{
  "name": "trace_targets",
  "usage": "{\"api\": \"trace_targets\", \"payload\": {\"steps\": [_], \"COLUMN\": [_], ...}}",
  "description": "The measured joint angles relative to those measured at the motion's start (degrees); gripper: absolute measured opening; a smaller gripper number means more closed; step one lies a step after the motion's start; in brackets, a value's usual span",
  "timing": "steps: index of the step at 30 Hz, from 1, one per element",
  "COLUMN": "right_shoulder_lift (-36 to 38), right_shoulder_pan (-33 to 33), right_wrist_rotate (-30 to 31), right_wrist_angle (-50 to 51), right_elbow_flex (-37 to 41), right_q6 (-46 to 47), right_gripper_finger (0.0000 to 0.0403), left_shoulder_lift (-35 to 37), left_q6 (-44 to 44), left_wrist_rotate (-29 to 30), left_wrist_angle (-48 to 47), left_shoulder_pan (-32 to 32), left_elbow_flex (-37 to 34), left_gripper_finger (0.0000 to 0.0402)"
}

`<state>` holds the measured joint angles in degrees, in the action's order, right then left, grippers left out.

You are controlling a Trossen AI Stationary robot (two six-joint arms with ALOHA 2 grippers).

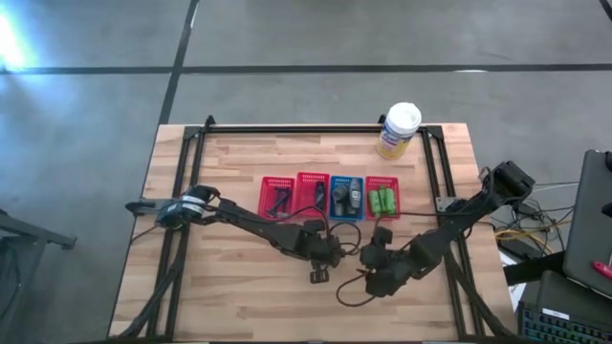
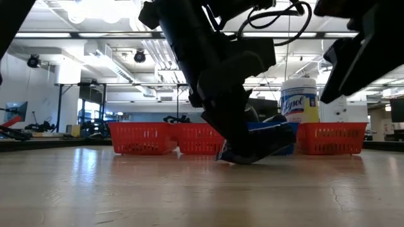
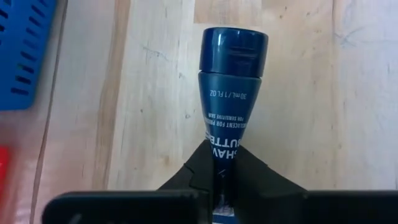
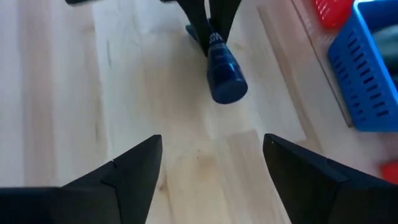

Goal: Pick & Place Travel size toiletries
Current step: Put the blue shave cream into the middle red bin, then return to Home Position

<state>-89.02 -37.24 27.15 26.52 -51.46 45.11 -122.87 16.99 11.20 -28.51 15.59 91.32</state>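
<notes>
The left hand (image 3: 219,186), reached low toward the middle of the pale wooden table (image 1: 239,296), pinches the flat end of a small dark blue tube with a rounded cap (image 3: 231,93), tilted just above the wood near the blue mesh basket (image 1: 346,199). The right hand (image 4: 211,162) hovers close by, its 2 fingers spread, facing the tube.

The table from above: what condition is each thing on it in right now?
Dark blue tube: held just above the wood, pinched at its flat end by the left claw.
Left claw: shut on the tube.
Right claw: open, empty, facing the tube.
Baskets: in a row, holding items.
Yellow canister: upright, lid on.
</notes>
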Motion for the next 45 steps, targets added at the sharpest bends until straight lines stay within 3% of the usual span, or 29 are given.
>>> {"api": "trace_targets", "payload": {"steps": [6, 11, 14, 19, 25, 31, 45], "right_shoulder_lift": [2.61, 5.7, 7.66, 9.97, 10.54, 9.78, 9.8], "right_shoulder_pan": [0.12, 0.14, 0.18, 0.18, 0.16, 0.12, 0.11], "right_wrist_rotate": [0.22, 5.16, 7.61, 11.14, 13.45, 13.51, 12.78], "right_wrist_angle": [-1.72, -1.3, -0.72, 2.19, 3.1, 3.21, 3.32], "right_elbow_flex": [-0.75, -1.57, -1.57, -1.56, -1.55, -1.53, -1.49], "right_q6": [-1.66, -3.02, -1.51, 4.26, 6.82, 8.59, 10.44], "right_gripper_finger": [0.0273, 0.0289, 0.0296, 0.0303, 0.0297, 0.0281, 0.0276], "left_shoulder_lift": [4.38, 9.21, 13.19, 20.54, 29.5, 27.98, 24.69], "left_q6": [-2.56, -1.96, 5.54, 29.51, 44.72, 51.01, 50.71], "left_wrist_rotate": [0.49, 4.43, 7.46, 8.05, 7.55, -0.16, 1.91], "left_wrist_angle": [-0.29, -2.73, -4.28, -4.01, 12.87, 17.56, 17.44], "left_shoulder_pan": [0.0, 0.0, -0.95, -6.36, -15.72, -21.47, -22.37], "left_elbow_flex": [-0.07, -1.01, -2.47, -8.34, -22.52, -29.22, -29.3], "left_gripper_finger": [0.0037, 0.0037, 0.0036, 0.0036, 0.0035, 0.0036, 0.0145]}}
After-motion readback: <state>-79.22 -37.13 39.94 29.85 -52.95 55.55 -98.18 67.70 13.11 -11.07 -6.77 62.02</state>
